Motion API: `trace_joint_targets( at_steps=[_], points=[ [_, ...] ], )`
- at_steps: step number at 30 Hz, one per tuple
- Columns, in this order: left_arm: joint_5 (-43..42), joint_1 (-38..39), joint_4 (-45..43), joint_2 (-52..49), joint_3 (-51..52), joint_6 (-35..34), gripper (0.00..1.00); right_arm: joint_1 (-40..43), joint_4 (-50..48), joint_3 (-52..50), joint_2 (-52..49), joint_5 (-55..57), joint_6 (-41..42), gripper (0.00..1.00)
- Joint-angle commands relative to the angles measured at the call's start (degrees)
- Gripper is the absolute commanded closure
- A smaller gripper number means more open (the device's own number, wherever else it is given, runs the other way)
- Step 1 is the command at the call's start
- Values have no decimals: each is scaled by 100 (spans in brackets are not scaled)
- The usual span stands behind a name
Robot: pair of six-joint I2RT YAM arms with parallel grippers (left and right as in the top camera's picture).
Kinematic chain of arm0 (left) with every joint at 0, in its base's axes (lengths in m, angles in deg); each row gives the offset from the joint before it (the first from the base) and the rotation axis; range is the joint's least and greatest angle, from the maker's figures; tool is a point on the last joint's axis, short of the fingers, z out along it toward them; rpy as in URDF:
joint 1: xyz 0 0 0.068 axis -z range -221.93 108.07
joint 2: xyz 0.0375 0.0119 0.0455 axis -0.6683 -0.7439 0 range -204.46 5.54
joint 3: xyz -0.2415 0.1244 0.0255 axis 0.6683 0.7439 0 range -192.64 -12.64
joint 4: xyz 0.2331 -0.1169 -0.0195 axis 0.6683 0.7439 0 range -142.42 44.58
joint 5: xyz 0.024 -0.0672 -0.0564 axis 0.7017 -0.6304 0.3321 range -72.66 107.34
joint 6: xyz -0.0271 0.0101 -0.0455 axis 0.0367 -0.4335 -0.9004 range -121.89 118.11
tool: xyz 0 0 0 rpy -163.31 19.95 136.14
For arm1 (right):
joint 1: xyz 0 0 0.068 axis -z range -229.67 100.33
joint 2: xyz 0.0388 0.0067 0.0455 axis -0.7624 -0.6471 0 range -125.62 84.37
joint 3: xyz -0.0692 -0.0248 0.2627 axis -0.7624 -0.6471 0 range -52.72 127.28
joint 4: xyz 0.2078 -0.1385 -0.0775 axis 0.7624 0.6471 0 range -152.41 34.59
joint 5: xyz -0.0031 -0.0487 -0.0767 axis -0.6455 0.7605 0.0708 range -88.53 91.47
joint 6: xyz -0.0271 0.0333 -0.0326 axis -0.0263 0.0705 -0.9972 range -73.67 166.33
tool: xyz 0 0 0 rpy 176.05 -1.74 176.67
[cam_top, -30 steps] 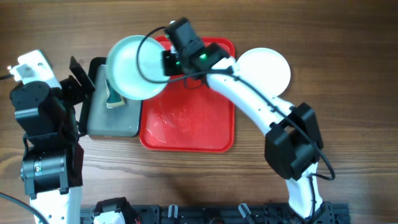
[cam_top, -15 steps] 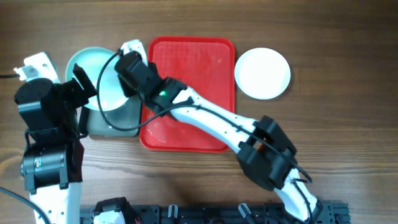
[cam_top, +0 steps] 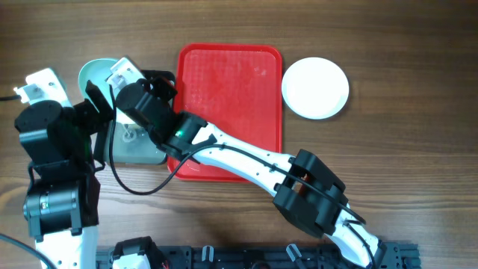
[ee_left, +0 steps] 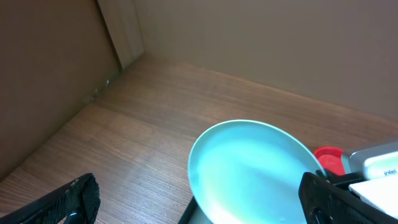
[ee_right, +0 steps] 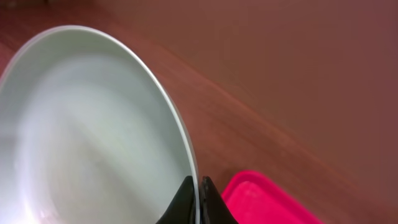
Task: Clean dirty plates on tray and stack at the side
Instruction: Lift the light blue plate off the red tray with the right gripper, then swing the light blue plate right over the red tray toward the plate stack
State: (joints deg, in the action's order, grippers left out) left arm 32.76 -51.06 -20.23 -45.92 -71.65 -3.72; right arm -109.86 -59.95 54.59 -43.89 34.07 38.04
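Observation:
My right gripper [ee_right: 198, 186] is shut on the rim of a light blue plate [ee_right: 93, 137], which it holds tilted. Overhead, this plate [cam_top: 95, 73] hangs at the far left, past the red tray [cam_top: 231, 97], half hidden under the right arm's wrist [cam_top: 142, 104]. In the left wrist view the same plate [ee_left: 255, 168] sits between the wide-apart fingers of my left gripper [ee_left: 199, 211], which is open and touches nothing. A white plate [cam_top: 315, 88] lies on the table to the right of the tray. The tray shows no plate on it.
A dark grey metal tray [cam_top: 138, 146] sits against the red tray's left edge, below the held plate. The right arm stretches diagonally across the red tray's lower left. The left arm [cam_top: 48, 134] stands at the table's left edge.
The right arm has swung left with the light blue plate, from over the red tray's top-left corner to over the grey tray beside the left gripper. The left gripper has stayed open.

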Motion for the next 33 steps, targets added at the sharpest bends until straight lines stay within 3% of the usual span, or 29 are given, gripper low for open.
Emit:
trace_joint_targets(
  at_steps=[1, 10, 23, 28, 33],
  points=[
    [-37, 0, -15, -151, -59, -55, 0, -160, -251, 96, 26, 240, -737, 96],
    [-37, 0, -15, -492, -59, -55, 0, -332, -872, 96, 26, 291, -2474, 96],
    [-35, -4, -155, -916, -59, -7, 0, -435, -1355, 96, 26, 562, -3220, 96],
    [-33, -4, -262, -914, -59, -7, 0, -435, -1287, 96, 26, 557, -3143, 96],
    [-35, -4, -520, -815, -59, -11, 0, -387, -850, 96, 26, 557, -2304, 96]
  ],
)
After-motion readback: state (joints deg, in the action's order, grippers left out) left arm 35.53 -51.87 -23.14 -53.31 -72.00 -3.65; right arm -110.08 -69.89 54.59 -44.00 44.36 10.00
